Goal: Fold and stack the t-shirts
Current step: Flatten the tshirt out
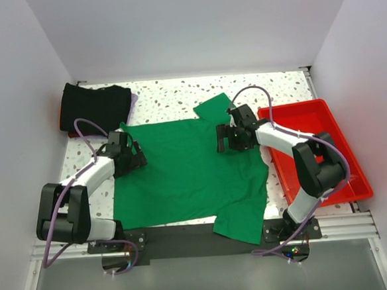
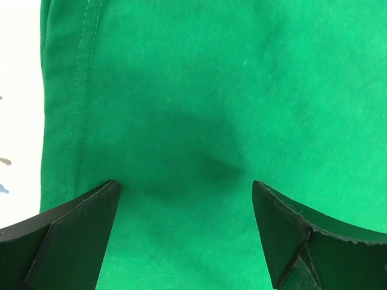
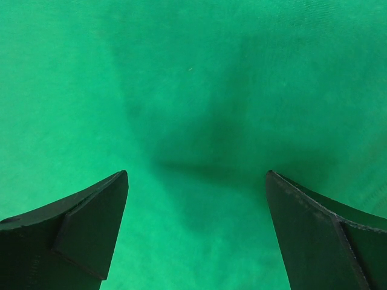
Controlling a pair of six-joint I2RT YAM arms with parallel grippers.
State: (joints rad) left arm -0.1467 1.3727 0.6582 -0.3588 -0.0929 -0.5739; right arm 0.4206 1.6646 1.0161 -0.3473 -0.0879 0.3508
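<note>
A bright green t-shirt (image 1: pixel 188 168) lies spread flat on the table, one sleeve at the far middle and one hanging over the near edge. A folded black t-shirt (image 1: pixel 94 107) sits at the far left, with a purple edge showing beside it. My left gripper (image 1: pixel 136 155) is open over the green shirt's left edge; the left wrist view shows green cloth (image 2: pixel 199 121) between the spread fingers and a hem to the left. My right gripper (image 1: pixel 225 139) is open over the shirt's upper right part; the right wrist view shows only green cloth (image 3: pixel 193 90).
A red plastic tray (image 1: pixel 331 168) stands at the right, close to my right arm. The speckled table (image 1: pixel 170 97) shows bare behind the green shirt. White walls close in the left, back and right.
</note>
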